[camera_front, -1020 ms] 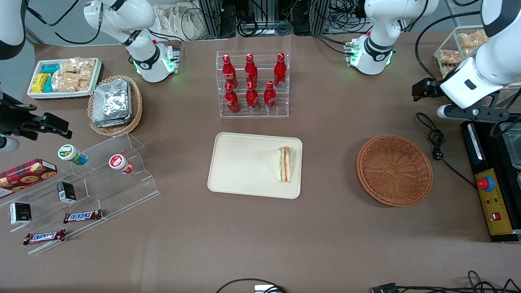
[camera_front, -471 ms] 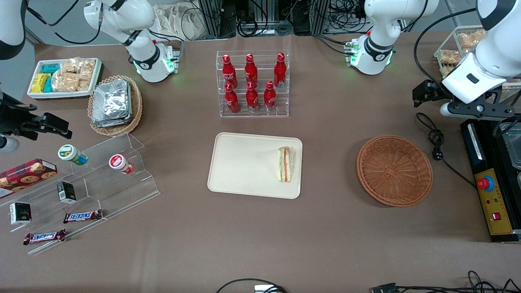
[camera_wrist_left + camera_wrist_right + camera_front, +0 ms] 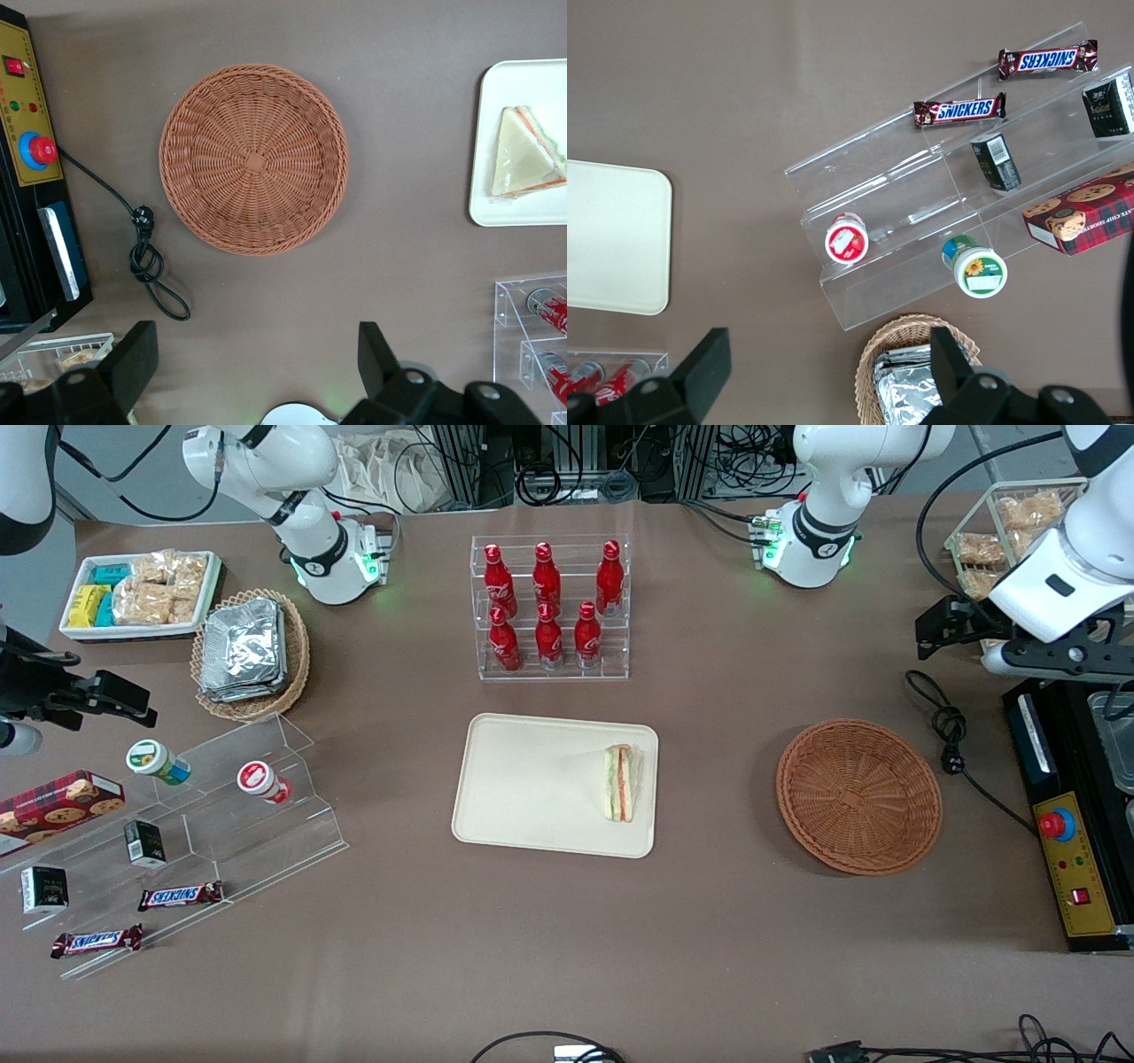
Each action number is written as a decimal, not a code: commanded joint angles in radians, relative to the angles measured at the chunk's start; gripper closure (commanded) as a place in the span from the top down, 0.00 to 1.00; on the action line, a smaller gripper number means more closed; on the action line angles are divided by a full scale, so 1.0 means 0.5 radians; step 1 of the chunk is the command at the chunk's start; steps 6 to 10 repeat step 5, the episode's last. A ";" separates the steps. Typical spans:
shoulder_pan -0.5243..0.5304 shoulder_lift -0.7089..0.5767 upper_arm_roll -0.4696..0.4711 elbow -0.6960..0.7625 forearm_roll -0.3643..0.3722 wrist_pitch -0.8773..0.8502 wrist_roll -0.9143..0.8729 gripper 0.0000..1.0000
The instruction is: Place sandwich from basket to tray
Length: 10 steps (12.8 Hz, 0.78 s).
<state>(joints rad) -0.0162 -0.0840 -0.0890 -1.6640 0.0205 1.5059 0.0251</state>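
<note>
We log the triangular white-bread sandwich (image 3: 621,783) on the cream rectangular tray (image 3: 532,779); round reddish-brown wicker basket (image 3: 858,796) empty; gripper (image 3: 257,372), fingers spread and holding nothing, hangs at the basket's one o'clock.

Logged mid-table: clear acrylic rack (image 3: 549,669) w/ 6 red cola bottles (image 3: 547,577), upright. Toward parked arm's end: tan wicker basket (image 3: 297,657) w/ foil packs (image 3: 244,651), white tray (image 3: 133,633) of snack packs adjacent, clear stepped acrylic stand (image 3: 266,841) w/ 2 Snickers bars (image 3: 180,895). Toward working arm's end: black coiled cable (image 3: 948,731), yellow-faced black control box (image 3: 1076,886) w/ red button (image 3: 1054,825).
</note>
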 commanded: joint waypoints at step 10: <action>-0.001 -0.019 0.052 0.027 -0.020 -0.021 0.045 1.00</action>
